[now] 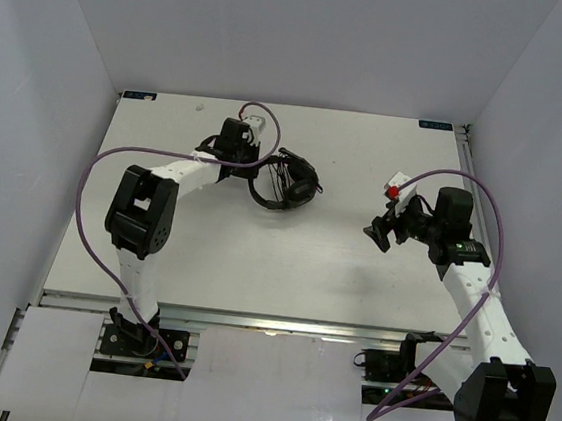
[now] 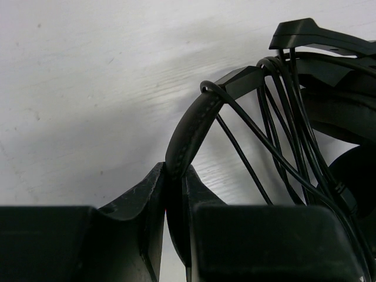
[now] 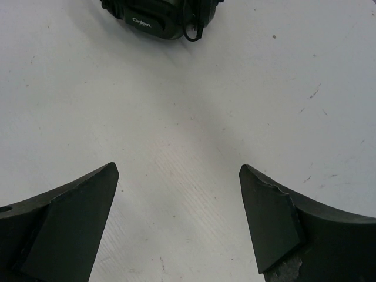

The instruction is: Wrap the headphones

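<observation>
The black headphones (image 1: pixel 289 183) lie at the back middle of the table, their thin black cord (image 2: pixel 282 129) looped several times around the headband. My left gripper (image 1: pixel 235 148) is shut on the padded headband (image 2: pixel 191 126), which runs up from between the jaws in the left wrist view. My right gripper (image 1: pixel 379 231) is open and empty, hovering over bare table to the right of the headphones. An earcup (image 3: pixel 158 17) shows at the top edge of the right wrist view, well ahead of the open fingers (image 3: pixel 76 217).
Purple arm cables (image 1: pixel 89 221) loop beside both arms. White walls enclose the table (image 1: pixel 284 281) on the left, back and right. A metal rail (image 1: pixel 279 323) runs along the near edge.
</observation>
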Tool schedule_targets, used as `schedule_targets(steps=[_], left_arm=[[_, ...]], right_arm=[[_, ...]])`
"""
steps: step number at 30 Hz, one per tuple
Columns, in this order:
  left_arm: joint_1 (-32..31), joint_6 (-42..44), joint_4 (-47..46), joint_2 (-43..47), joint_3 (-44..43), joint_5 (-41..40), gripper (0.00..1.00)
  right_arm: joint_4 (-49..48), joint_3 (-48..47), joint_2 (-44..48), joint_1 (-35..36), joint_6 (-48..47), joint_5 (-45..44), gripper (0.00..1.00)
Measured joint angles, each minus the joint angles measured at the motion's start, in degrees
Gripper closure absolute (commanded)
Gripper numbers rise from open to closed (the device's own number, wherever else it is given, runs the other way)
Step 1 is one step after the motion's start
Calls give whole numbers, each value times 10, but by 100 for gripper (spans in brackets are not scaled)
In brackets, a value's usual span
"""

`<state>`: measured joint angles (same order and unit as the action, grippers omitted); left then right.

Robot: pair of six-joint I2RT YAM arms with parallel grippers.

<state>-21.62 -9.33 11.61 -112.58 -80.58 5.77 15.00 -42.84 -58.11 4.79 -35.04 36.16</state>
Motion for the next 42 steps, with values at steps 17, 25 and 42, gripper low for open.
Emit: schedule_targets(steps=[17, 25, 42], left_arm=[[21, -39, -103, 27, 106, 9, 2], [24, -45, -120, 336, 254, 37, 2], [28, -72, -82, 786, 503, 69, 2]], right_arm=[[-41, 47, 41, -3, 63, -27, 10], [-43, 51, 48, -3, 123, -100, 10], [-44, 47, 125, -7, 271, -240, 10]])
